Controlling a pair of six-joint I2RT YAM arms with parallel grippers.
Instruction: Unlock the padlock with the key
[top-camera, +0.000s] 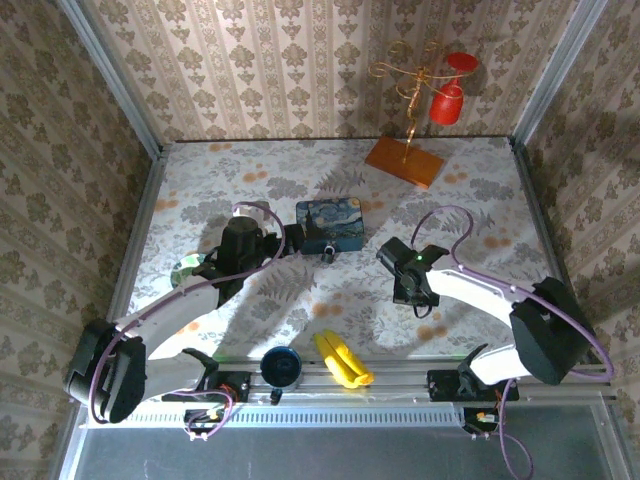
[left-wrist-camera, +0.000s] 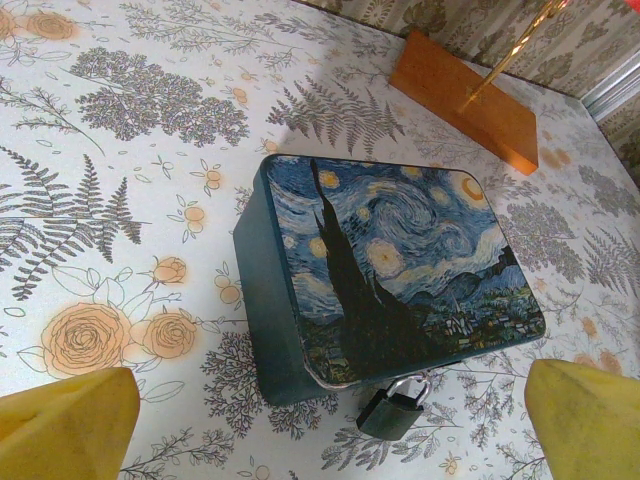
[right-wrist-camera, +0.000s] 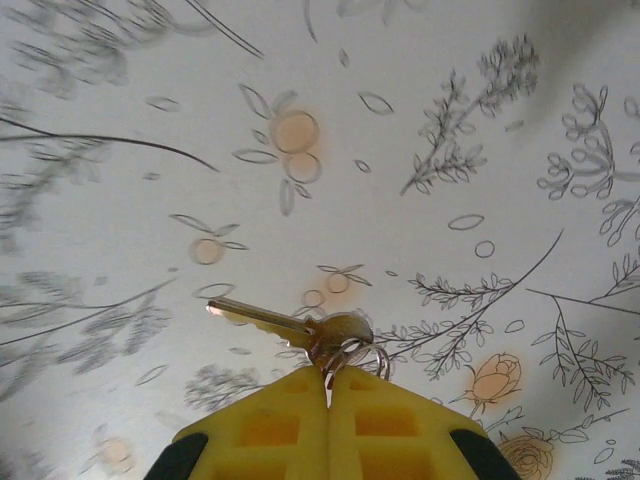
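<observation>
The small dark padlock with a silver shackle hangs from the front clasp of the blue painting-printed box and rests on the tablecloth. My left gripper stands open and wide just in front of it, one yellow fingertip on each side of the view. In the top view the padlock lies right of the left gripper. My right gripper is shut on the ring and head of the brass key, whose blade points left over the cloth. That right gripper sits at the table's middle right.
A wooden base with a gold stand carrying a red cup is at the back. Bananas and a blue mug lie by the near rail. A shiny disc sits at the left. Walls close in three sides.
</observation>
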